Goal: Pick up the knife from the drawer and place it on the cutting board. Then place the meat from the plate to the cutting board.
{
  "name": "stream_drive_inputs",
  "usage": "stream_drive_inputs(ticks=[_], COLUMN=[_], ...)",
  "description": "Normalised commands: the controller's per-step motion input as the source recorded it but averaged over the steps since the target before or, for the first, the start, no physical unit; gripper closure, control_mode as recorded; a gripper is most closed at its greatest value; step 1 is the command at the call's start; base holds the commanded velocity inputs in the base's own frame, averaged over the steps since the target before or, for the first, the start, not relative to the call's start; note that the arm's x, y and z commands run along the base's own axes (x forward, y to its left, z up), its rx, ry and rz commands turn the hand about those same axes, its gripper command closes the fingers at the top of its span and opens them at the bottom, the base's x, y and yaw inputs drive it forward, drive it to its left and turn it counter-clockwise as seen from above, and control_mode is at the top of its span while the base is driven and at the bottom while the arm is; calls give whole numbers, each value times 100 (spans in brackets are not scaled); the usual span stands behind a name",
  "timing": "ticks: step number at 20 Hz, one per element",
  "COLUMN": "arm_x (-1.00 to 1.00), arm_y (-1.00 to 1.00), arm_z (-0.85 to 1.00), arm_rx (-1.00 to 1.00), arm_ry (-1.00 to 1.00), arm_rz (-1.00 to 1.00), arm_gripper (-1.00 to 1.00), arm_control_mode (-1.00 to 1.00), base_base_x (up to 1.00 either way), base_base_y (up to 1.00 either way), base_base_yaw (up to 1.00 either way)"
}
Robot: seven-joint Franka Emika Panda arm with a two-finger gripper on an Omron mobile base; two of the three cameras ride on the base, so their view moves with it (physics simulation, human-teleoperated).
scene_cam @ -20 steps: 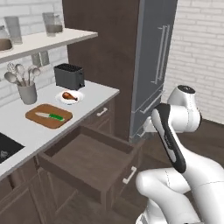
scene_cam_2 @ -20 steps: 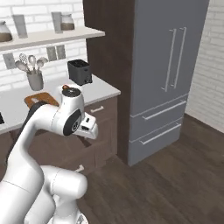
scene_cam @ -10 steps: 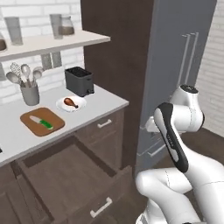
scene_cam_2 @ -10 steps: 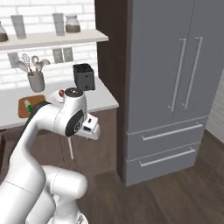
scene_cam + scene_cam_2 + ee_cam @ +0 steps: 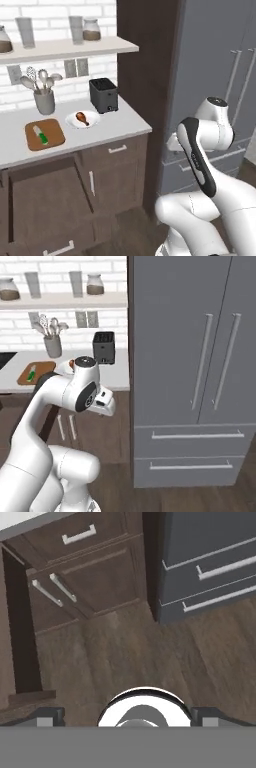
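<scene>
With the knife (image 5: 40,135) already lying on the cutting board (image 5: 53,140) at the left of the left base view, the meat (image 5: 82,118) waits on the plate (image 5: 93,123) beside it, the drawer (image 5: 45,206) hangs open below, and the gripper (image 5: 127,718) stands wide and empty, aimed at the floor.

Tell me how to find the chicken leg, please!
Look at the pale counter under the shelf of jars. Beside the black toaster sits a round white plate, right of the wooden cutting board with the green-handled knife. The meat is the small brown drumstick on that plate, the only food there.
</scene>
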Motion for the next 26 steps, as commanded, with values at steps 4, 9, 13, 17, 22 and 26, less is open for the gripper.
stream_drive_inputs(ticks=[4, 9, 13, 17, 22, 26], arm_x=[0, 0, 0, 0, 0, 0], arm_y=[0, 0, 0, 0, 0, 0], arm_z=[0, 0, 0, 0, 0, 0], arm_rx=[0, 0, 0, 0, 0, 0], arm_ry=[0, 0, 0, 0, 0, 0], arm_rz=[0, 0, 0, 0, 0, 0], arm_gripper=[-100, -100, -100, -100, -100, -100], arm_control_mode=[100, 100, 100, 100, 100, 100], base_base_x=[26, 14, 15, 45, 66, 69], base_base_y=[-51, -40, -28, -39, -3, 0], base_base_yaw=[59, 57, 49, 38, 23, 15])
